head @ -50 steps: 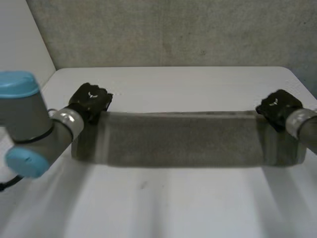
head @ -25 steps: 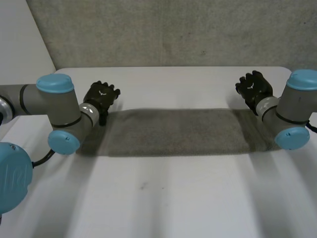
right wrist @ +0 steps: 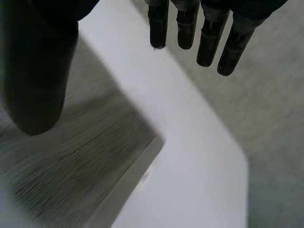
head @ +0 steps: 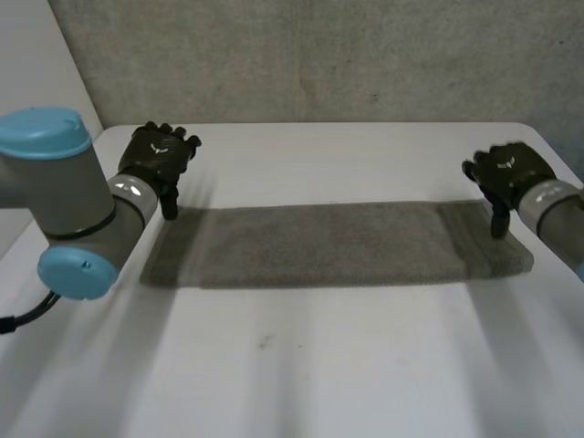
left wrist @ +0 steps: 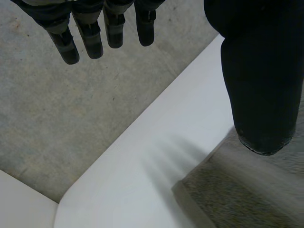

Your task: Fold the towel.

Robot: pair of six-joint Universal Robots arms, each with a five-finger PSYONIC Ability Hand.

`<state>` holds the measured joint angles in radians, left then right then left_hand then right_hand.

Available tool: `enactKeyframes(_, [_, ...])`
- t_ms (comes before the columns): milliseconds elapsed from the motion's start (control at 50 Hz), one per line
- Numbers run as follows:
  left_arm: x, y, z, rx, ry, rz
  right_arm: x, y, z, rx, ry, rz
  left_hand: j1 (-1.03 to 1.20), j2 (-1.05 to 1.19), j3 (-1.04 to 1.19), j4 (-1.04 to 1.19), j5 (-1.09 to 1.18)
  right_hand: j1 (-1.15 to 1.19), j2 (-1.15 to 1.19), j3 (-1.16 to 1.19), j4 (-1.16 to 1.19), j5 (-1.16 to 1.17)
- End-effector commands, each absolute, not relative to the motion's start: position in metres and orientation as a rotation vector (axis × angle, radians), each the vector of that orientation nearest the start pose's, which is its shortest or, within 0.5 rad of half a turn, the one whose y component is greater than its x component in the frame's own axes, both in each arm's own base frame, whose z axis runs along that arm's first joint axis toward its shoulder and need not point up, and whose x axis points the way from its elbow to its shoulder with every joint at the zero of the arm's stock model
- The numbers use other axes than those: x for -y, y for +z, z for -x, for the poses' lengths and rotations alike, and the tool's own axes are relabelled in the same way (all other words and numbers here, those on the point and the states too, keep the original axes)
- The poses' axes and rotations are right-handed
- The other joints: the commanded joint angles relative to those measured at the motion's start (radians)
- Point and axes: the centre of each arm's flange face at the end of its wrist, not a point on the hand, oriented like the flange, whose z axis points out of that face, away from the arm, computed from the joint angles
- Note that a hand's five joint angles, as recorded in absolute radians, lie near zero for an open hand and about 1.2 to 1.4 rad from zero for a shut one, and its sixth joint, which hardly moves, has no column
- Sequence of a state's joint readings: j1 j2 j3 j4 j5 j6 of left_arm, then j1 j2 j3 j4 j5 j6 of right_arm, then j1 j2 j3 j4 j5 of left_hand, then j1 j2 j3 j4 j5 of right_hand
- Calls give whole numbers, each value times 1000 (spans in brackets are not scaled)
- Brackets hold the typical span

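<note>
A grey towel [head: 328, 244] lies folded into a long flat strip across the white table [head: 301, 365]. My left hand [head: 157, 164] hovers above the strip's far left corner, fingers [left wrist: 90, 35] straight and thumb apart, holding nothing; the towel corner [left wrist: 223, 190] lies below the thumb. My right hand [head: 506, 178] hangs over the far right corner, also open and empty, with its fingers [right wrist: 209, 40] straight. Under its thumb lies the towel's right end [right wrist: 80, 161].
A grey concrete floor [head: 319, 55] lies beyond the table's far edge. A pale wall [head: 36, 82] stands at the left. The near half of the table is bare white surface.
Both hands have let go of the towel's far corners, opened and lifted off. The towel has settled flat as a folded strip. Both arms have shifted outward.
</note>
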<state>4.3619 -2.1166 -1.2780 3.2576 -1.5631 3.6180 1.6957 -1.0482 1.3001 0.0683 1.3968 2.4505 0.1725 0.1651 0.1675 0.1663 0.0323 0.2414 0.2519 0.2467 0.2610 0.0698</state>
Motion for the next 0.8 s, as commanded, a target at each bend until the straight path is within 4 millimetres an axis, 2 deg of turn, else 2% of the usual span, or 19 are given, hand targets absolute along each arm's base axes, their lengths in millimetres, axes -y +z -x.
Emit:
enactKeyframes(20, [313, 197, 265, -2158, -2051, -925, 351, 163, -163, -2565, -1670, 1195, 2, 9, 7, 8, -32, 87, 77, 82, 68, 84])
enactKeyframes(100, [309, 193, 268, -2164, -2050, -938, 356, 153, -156, -2561, -1682, 1181, 2, 9, 7, 8, -32, 131, 121, 126, 112, 128])
enactKeyframes(140, [307, 190, 268, -2175, -2042, -942, 363, 143, -151, -2558, -1723, 1167, 2, 9, 7, 8, -32, 266, 255, 260, 246, 263])
enactKeyframes(320, [305, 188, 268, -2185, -2034, -943, 372, 124, -145, -2566, -1732, 1153, 2, 9, 7, 8, -32, 346, 335, 340, 326, 343])
enactKeyframes(360, [306, 188, 268, -2184, -2037, -939, 374, 121, -145, -2568, -1728, 1153, 2, 9, 7, 8, -32, 568, 557, 562, 548, 565])
enactKeyframes(420, [305, 188, 268, -2184, -2037, -939, 374, 119, -145, -2572, -1721, 1154, 2, 9, 7, 8, -32, 657, 646, 651, 637, 654])
enactKeyframes(460, [305, 188, 268, -2185, -2035, -937, 376, 116, -145, -2572, -1719, 1156, 2, 9, 7, 8, -32, 972, 961, 967, 952, 969])
enactKeyframes(480, [305, 188, 268, -2185, -2035, -937, 376, 116, -145, -2572, -1719, 1156, 2, 9, 7, 8, -32, 974, 963, 969, 954, 971])
enactKeyframes(500, [304, 188, 267, -2186, -2033, -938, 378, 117, -144, -2573, -1727, 1156, 2, 9, 7, 8, -32, 1153, 1143, 1148, 1133, 1150])
enactKeyframes(600, [303, 187, 267, -2191, -2028, -940, 386, 124, -136, -2589, -1786, 1132, 2, 9, 7, 8, -32, 1155, 1144, 1150, 1135, 1152])
enactKeyframes(620, [302, 187, 266, -2191, -2028, -940, 391, 128, -128, -2602, -1824, 1109, 2, 9, 7, 8, -32, 1155, 1144, 1150, 1135, 1152])
enactKeyframes(640, [302, 187, 266, -2191, -2028, -940, 391, 128, -128, -2602, -1824, 1109, 2, 9, 7, 8, -32, 1155, 1144, 1150, 1135, 1152])
enactKeyframes(680, [301, 189, 266, -2188, -2031, -939, 402, 137, -107, -2630, -1912, 1063, 2, 9, 7, 8, -32, 1155, 1144, 1150, 1135, 1152])
enactKeyframes(700, [301, 189, 266, -2188, -2031, -939, 402, 138, -107, -2630, -1912, 1063, 2, 9, 7, 8, -32, 1155, 1144, 1150, 1135, 1152])
enactKeyframes(740, [300, 189, 265, -2192, -2025, -938, 415, 144, -76, -2697, -1977, 1059, 2, 9, 7, 8, -32, 1155, 1144, 1150, 1135, 1152])
enactKeyframes(760, [300, 189, 265, -2192, -2025, -938, 415, 144, -76, -2698, -1977, 1059, 2, 9, 7, 8, -32, 1155, 1144, 1150, 1135, 1152])
enactKeyframes(780, [300, 188, 265, -2193, -2023, -939, 420, 146, -58, -2751, -1993, 1087, 2, 9, 7, 8, -32, 1155, 1144, 1150, 1135, 1152])
enactKeyframes(800, [300, 188, 265, -2194, -2023, -939, 420, 146, -58, -2751, -1993, 1087, 2, 9, 7, 8, -32, 1155, 1144, 1150, 1135, 1152])
